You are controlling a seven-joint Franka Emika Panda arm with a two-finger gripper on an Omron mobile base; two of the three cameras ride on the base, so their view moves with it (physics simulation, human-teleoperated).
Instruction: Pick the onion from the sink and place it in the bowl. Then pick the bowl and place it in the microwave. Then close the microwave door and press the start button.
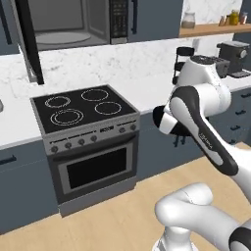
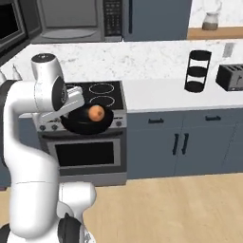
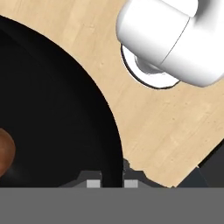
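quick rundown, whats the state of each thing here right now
onion: sitting inside the bowl
bowl: off the counter, held by its rim, carried in front of the range
gripper: shut on the bowl's rim
microwave: empty, turntable bare
microwave door: swung open
range: burners bare, oven door closed

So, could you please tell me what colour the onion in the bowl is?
Orange-brown; the onion shows best in the right base view, sitting in the black bowl.

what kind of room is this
A rendered home kitchen: a black four-ring cooktop range with an oven below, a black and steel-grey microwave above it, and blue-grey cabinets under a white marble counter.
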